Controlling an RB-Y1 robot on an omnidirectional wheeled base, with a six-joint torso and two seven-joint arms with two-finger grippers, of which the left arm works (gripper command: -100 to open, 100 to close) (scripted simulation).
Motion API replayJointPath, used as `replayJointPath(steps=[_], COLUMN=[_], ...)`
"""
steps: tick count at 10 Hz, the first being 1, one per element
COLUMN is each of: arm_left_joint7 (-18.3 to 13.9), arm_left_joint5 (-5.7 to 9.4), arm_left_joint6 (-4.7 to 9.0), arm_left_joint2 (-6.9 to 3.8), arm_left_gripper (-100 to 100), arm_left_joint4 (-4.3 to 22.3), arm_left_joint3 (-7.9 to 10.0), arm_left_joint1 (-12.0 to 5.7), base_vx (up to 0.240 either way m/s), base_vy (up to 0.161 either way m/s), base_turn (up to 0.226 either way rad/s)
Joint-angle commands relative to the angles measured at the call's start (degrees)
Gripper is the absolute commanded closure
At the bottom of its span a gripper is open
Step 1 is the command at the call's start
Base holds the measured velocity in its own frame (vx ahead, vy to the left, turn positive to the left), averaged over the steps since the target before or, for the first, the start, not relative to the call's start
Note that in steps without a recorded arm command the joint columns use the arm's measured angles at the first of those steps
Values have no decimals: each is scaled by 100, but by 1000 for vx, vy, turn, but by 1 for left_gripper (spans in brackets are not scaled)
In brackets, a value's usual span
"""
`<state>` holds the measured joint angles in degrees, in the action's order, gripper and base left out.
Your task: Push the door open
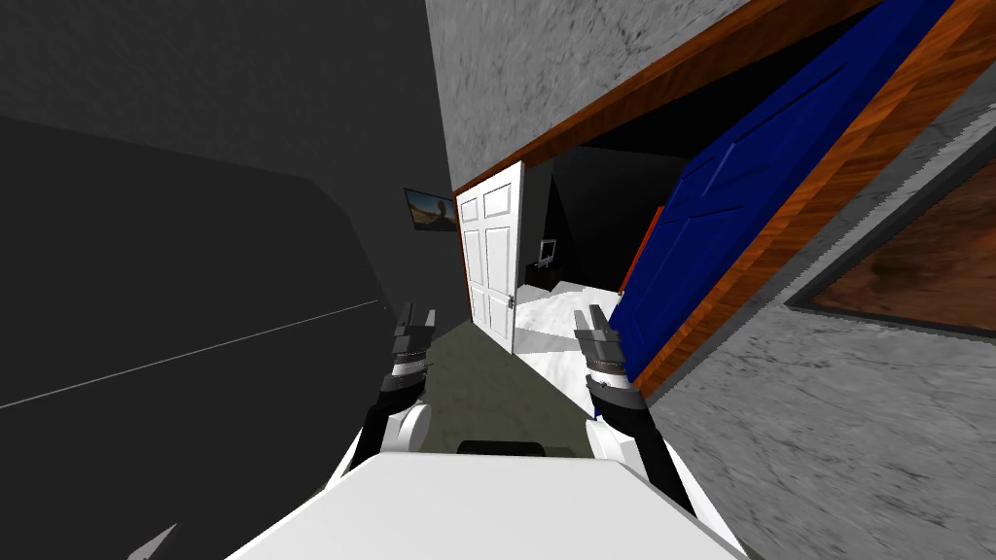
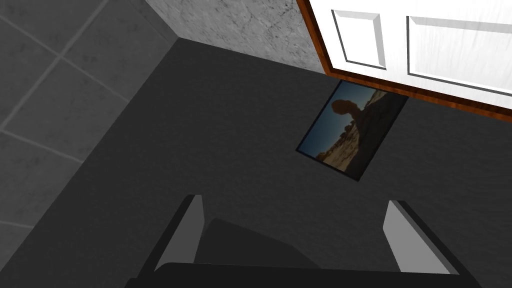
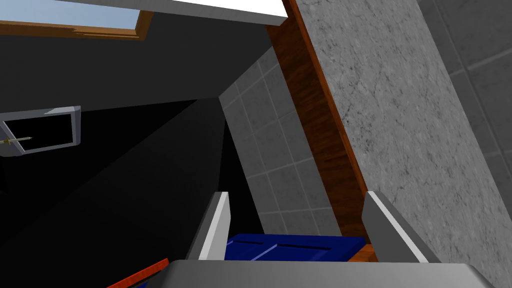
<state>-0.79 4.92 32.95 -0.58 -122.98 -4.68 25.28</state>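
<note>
A blue panelled door (image 1: 739, 204) hangs in a brown wooden frame (image 1: 778, 243) on my right and stands swung inward, leaving the doorway wide. My right gripper (image 1: 591, 317) is open and empty, just left of the door's lower edge and not visibly touching it. In the right wrist view the same gripper (image 3: 300, 220) has the blue door (image 3: 295, 247) low between its fingers and the brown frame (image 3: 320, 135) beyond. My left gripper (image 1: 415, 316) hangs open and empty near the dark left wall; its fingers (image 2: 192, 230) stand wide apart.
A white panelled door (image 1: 491, 253) stands ajar at the left side of the opening. A framed landscape picture (image 1: 431, 209) hangs on the dark wall beside it. A grey stone wall (image 1: 827, 428) runs close on my right. Pale floor (image 1: 564, 316) lies past the threshold.
</note>
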Motion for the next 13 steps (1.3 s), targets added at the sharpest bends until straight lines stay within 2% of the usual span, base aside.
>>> replayJointPath(steps=[1, 5, 13], arm_left_joint7=[-5, -12, -27], arm_left_joint5=[6, 25, 71], arm_left_joint6=[60, 151, 370], arm_left_joint2=[-43, -141, -309], arm_left_gripper=[-100, -100, -100], arm_left_joint4=[224, 842, 2270], arm_left_joint3=[-33, -111, -301], arm_left_joint1=[-68, -325, -947], base_vx=[68, 83, 91], base_vy=[12, 19, 27], base_turn=[-71, -83, -100])
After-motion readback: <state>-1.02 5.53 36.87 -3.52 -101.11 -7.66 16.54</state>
